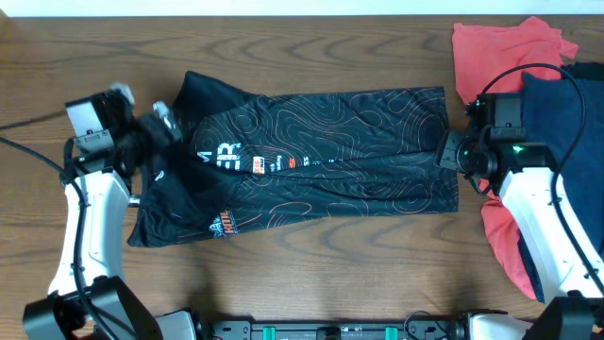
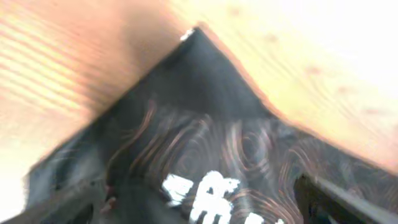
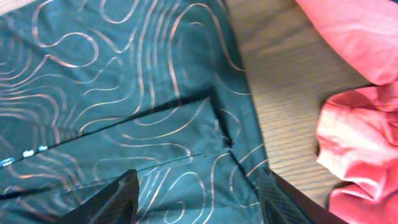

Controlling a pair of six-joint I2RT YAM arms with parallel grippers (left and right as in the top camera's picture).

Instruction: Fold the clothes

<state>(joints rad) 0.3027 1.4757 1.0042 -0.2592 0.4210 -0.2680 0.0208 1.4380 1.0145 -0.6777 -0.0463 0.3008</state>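
Your right claw (image 3: 196,182) hangs half open, empty, over the right edge of the one thin black contour-print jersey (image 1: 321,161) spread on the wooden tabletop (image 1: 330,283). Your left claw (image 2: 199,190), blurred, looks spread apart at its far corner. Beside the right claw: one coral-red garment (image 1: 505,52), one navy-blue garment (image 1: 566,113).

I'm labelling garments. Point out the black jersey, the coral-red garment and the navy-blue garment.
black jersey (image 1: 330,142), overhead view, middle of its printed body.
coral-red garment (image 1: 500,47), overhead view, upper bunched part.
navy-blue garment (image 1: 587,113), overhead view, upper part.
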